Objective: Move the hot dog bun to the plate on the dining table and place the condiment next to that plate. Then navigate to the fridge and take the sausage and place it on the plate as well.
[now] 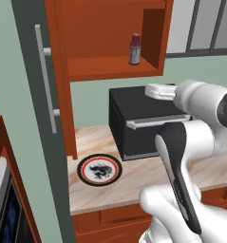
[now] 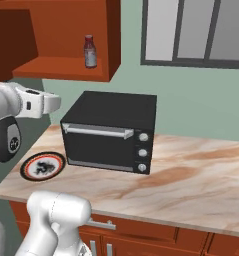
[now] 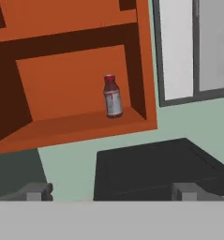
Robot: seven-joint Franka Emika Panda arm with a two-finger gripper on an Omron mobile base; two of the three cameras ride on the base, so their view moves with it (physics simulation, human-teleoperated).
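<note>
Reaching for the condiment (image 1: 135, 48) appears to be the step in hand.

Left base view: the bottle stands upright on the floor of an open red-brown wall shelf (image 1: 115, 66), toward its right end, near the right side wall. Below it a black toaster oven (image 1: 143, 123) sits on the marbled counter (image 1: 143, 178). A round plate (image 1: 99, 169) with a black-and-red rim lies on the counter just left of the oven, bare. The tall grey door with a long handle at far left is probably the fridge (image 1: 36, 118). The arm rises at lower right, its hand over the oven top.

Right base view: the same bottle (image 2: 90, 51) is near the shelf's front edge, with free shelf on its left. The plate (image 2: 43, 166) lies left of the oven (image 2: 111, 132).

Hand view: the pincer (image 3: 111, 191) is spread wide and empty, both tips low over the oven top; the condiment (image 3: 112, 96) stands ahead and well above, about at centre.

Judgement: the hand should rise above the oven first, then advance level with the bottle's body below the cap, jaws straddling it. The shelf's right wall is close, so the approach should come straight from the front. Closing gently matters, since a tall narrow bottle may tip.
</note>
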